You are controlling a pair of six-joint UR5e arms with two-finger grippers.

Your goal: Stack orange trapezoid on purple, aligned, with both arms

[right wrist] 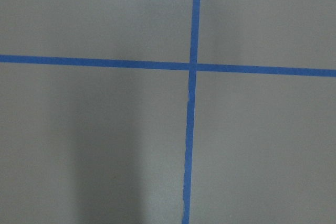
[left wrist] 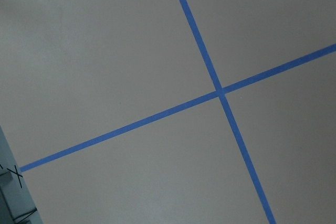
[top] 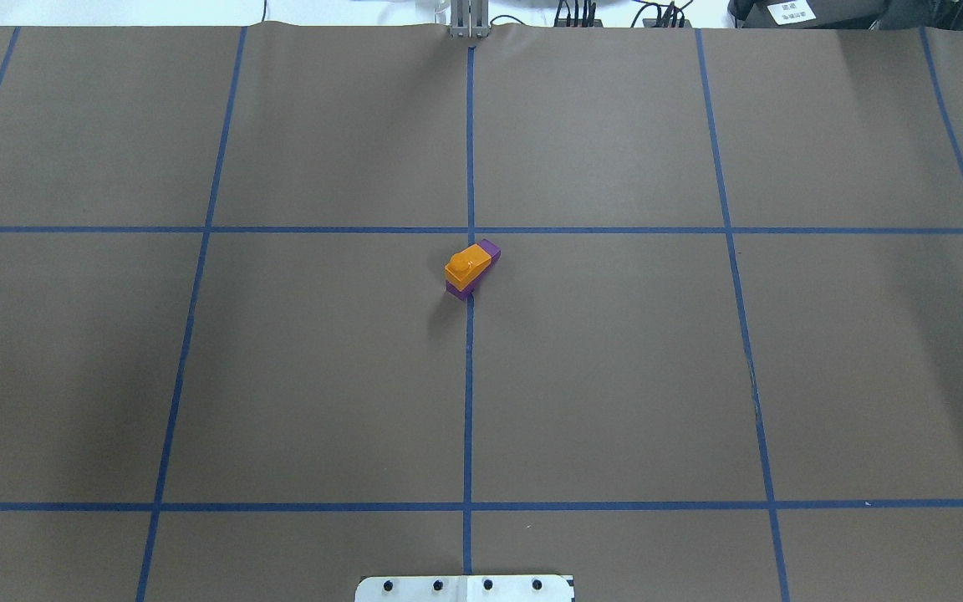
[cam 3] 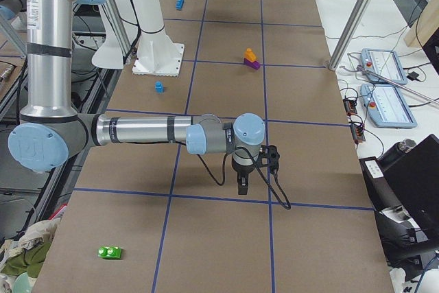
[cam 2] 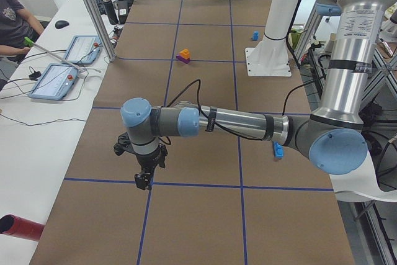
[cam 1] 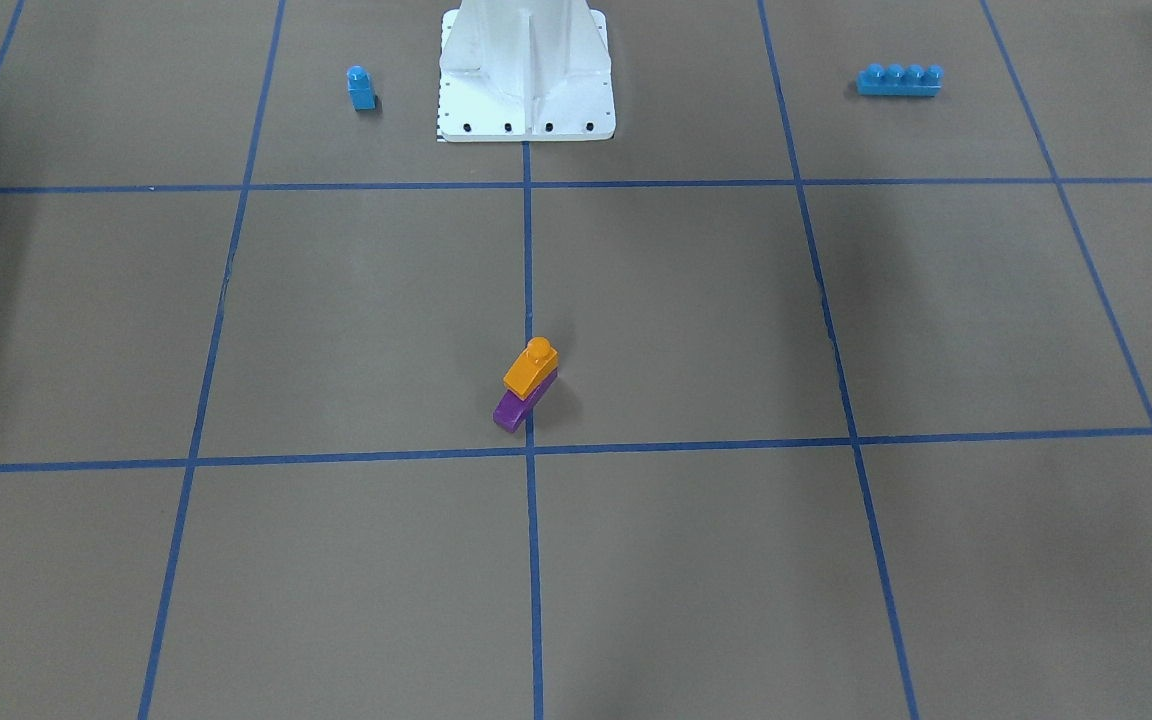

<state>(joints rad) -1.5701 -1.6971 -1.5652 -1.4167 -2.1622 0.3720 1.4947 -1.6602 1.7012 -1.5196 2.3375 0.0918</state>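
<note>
Closest to me is my white pedestal [cam 1: 526, 100], with a small blue block [cam 1: 361, 88] on my right and a long blue brick [cam 1: 899, 79] on my left, both well away from the job. Further out, my left claw [cam 2: 144, 178] hangs over a tape crossing near one end of the bench [cam 1: 236, 560], and my right claw [cam 3: 243, 184] hangs over a crossing near the other end. Each shows only in a side view, and my wrist cameras see only bare paper and blue tape. So I cannot tell whether either claw is spread or pressed together; neither seems to carry anything. Between them, mid-bench on the centre tape line, the orange trapezoid [cam 1: 530, 368] sits on the purple [cam 1: 511, 410], stud up, both set at an angle to the grid. I judge the stack made and only checking left. The two share a heading, but a purple end shows past the orange on the side away from me, which may be slope or offset. If it needs fixing, I would grip the purple low with one claw, slide the orange along its length with the other, then press straight down.
</note>
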